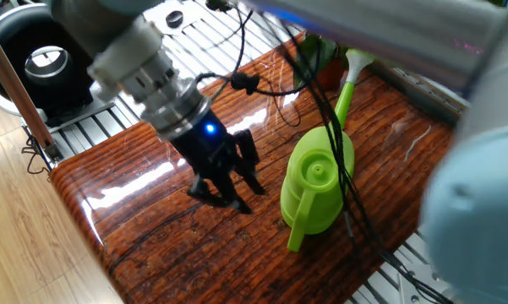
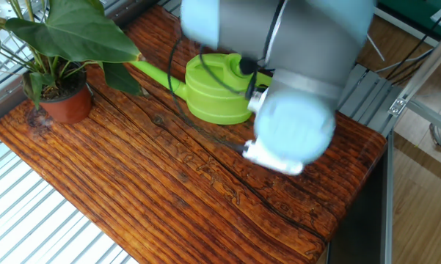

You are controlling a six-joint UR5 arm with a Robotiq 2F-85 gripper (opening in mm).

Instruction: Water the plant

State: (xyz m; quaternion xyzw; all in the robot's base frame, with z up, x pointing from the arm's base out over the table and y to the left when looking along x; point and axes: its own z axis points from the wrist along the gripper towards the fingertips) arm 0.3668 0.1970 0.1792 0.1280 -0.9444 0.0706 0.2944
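A UR5 arm's claw (image 1: pixel 222 187) hangs well above the wooden table (image 2: pixel 154 191), fingers spread and gripping nothing, a short way to the side of the lime-green watering can (image 1: pixel 317 190). The can stands upright on the table, its handle (image 1: pixel 294 221) facing the table's near edge in one fixed view and its long spout (image 2: pixel 155 73) reaching toward the plant (image 2: pixel 55 55). The plant, broad dark leaves in a terracotta pot (image 2: pixel 64 105), stands at the far corner of the table in the other fixed view, with the spout tip lying under one of its leaves. The arm's large joints fill much of that view and hide the claw there.

The step in hand appears to be the retreat from the can: nothing is gripped, and no water is seen at the pot. The next move seems to call for taking the open claw further up and away, leaving the can standing on the table. The cables trailing over the can could snag during that move.
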